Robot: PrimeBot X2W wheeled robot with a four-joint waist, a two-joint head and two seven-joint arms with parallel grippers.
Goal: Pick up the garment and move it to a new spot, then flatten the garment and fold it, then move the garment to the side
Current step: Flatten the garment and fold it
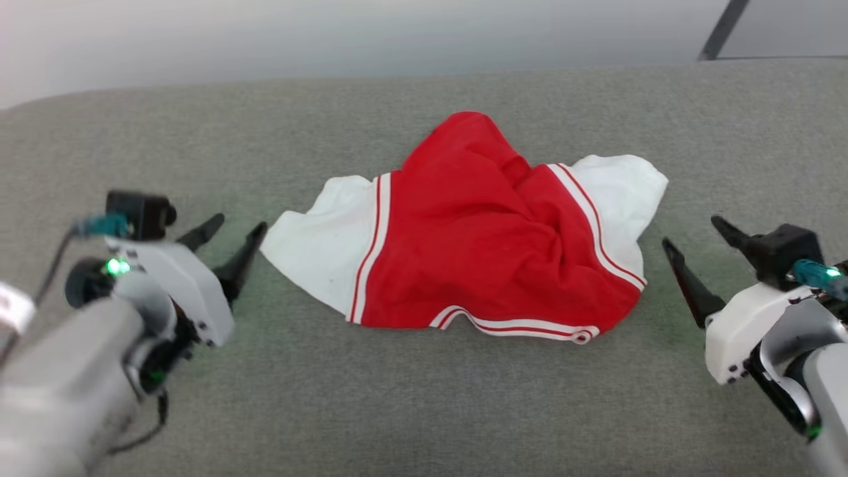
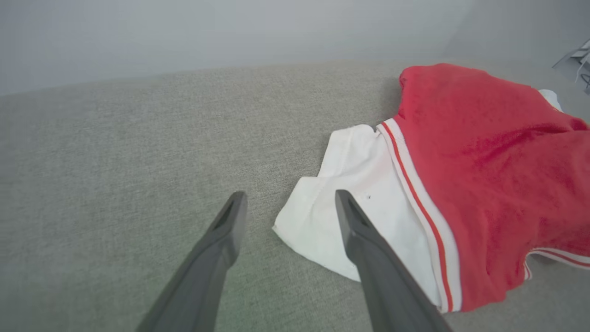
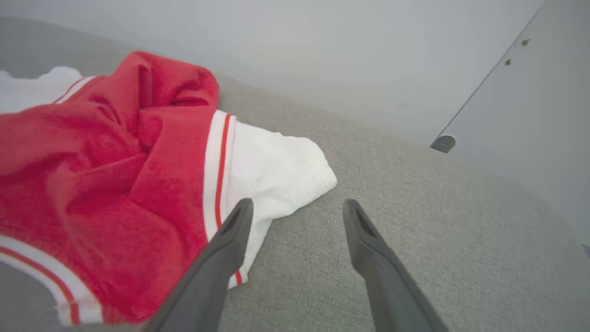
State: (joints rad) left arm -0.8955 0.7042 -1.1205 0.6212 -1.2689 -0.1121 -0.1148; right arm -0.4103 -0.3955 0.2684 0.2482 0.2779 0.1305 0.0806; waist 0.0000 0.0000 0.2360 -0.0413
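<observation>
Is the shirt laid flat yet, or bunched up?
Bunched up. The garment humps into deep red creases at its middle and its edges lie wavy on the grey cushion; not flattened or neatly folded.

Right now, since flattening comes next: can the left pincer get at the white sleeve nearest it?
Probably yes. The left pincer stands open right beside the garment's white sleeve, low over the grey surface, with nothing between them to block it.

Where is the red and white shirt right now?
In the head view the shirt lies crumpled in the middle of the grey fabric surface, between the left pincer and the right pincer.
</observation>
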